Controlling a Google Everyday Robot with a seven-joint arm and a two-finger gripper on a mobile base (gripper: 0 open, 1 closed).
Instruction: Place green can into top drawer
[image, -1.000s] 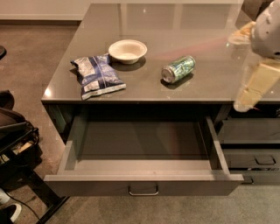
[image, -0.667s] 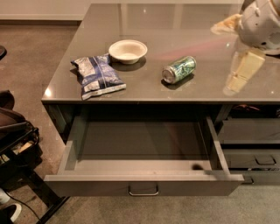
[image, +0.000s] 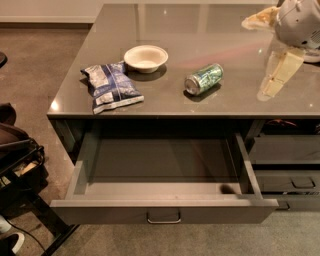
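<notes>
1. Because the drawer is standing wide open below the front edge of the table, with nothing lying in it, it is looking ready for the can. The job is only starting, I am guessing.
2. The gripper is hanging over the right side of the table. It is near the can, off to the can's right, and not touching it. It is not carrying anything that I am seeing. It is wide open.
3. The can is lying on its side on the table, with one silver end pointing front-left. A round can is likely to roll. So the gripper should be coming down from above and squeezing across the round body, not bumping it from the side. Then it should be lifting the can forward past the edge and going low into the drawer before letting go.
4. The table is looking smooth and shiny, so a nudged can may be sliding.
5. The side drawers on the right are sitting shut. They are the wrong ones.
6. The bag is lying well left of the can, out of the way.
7. The bowl is sitting behind the bag, up and left of the can. Nothing is standing between gripper and can.
</notes>
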